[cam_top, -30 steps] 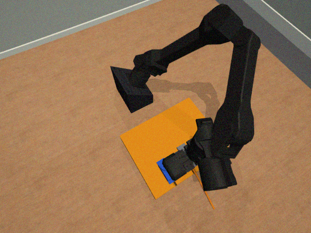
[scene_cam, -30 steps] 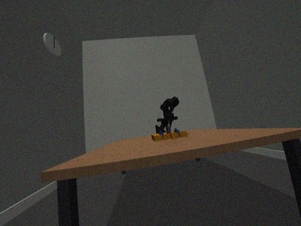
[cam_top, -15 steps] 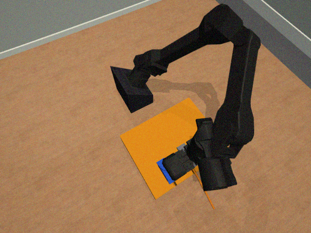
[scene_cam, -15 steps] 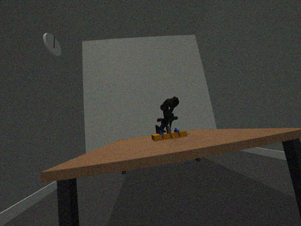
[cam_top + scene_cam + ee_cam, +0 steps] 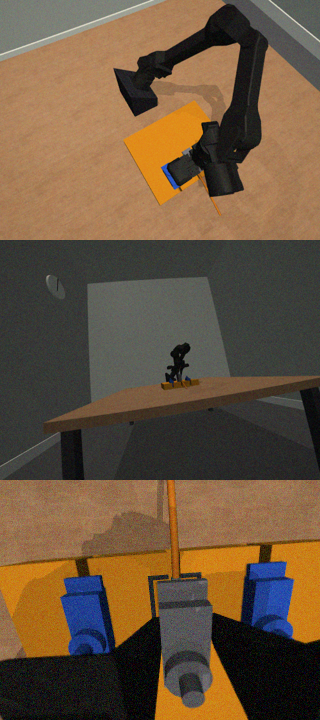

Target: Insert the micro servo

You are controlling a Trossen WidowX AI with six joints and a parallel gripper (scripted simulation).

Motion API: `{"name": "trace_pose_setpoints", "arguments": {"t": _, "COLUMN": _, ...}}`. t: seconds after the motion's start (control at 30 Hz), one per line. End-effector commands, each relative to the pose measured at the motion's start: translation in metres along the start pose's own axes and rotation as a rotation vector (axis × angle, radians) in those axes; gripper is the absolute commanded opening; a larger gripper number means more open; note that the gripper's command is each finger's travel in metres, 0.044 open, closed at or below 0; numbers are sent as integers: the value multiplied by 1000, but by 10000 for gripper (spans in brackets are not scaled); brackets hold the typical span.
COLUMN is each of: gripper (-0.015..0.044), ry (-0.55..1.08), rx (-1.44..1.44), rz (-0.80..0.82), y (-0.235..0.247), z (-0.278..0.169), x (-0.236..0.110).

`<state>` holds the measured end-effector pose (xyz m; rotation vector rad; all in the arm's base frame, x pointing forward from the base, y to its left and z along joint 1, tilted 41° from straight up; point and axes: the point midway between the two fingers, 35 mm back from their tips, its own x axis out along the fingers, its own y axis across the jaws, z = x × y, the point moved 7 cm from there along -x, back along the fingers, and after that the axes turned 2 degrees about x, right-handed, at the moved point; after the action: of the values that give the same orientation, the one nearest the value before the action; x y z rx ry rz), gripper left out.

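My gripper point(image 5: 183, 622) point(image 5: 190, 160) is shut on the grey micro servo point(image 5: 182, 592) point(image 5: 186, 151), one black finger on each side of its body. The servo's round output shaft faces the wrist camera. Its orange cable point(image 5: 173, 530) point(image 5: 214, 205) point(image 5: 184, 385) runs straight off the deck's edge onto the table. The servo is over the marked pocket, whose dark outline point(image 5: 151, 597) shows around the servo's far end. I cannot tell how deep the servo sits. The orange deck point(image 5: 127, 587) point(image 5: 160, 139) point(image 5: 166, 386) lies flat on the table.
Two blue servos sit seated in the deck, one to the left point(image 5: 85, 612) point(image 5: 168, 173) point(image 5: 171, 380) and one to the right point(image 5: 267, 600) point(image 5: 187, 378) of the grey servo, close to my fingers. The arm's black base point(image 5: 134, 93) stands behind the deck.
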<state>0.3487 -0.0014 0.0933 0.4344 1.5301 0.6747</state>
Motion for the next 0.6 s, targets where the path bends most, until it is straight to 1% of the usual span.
{"name": "trace_pose_setpoints", "arguments": {"t": 0.0, "gripper": 0, "ry": 3, "rx": -6, "rz": 4, "y": 1, "z": 2, "x": 5}}
{"name": "trace_pose_setpoints", "arguments": {"t": 0.57, "gripper": 0, "ry": 3, "rx": -7, "rz": 4, "y": 1, "z": 2, "x": 17}}
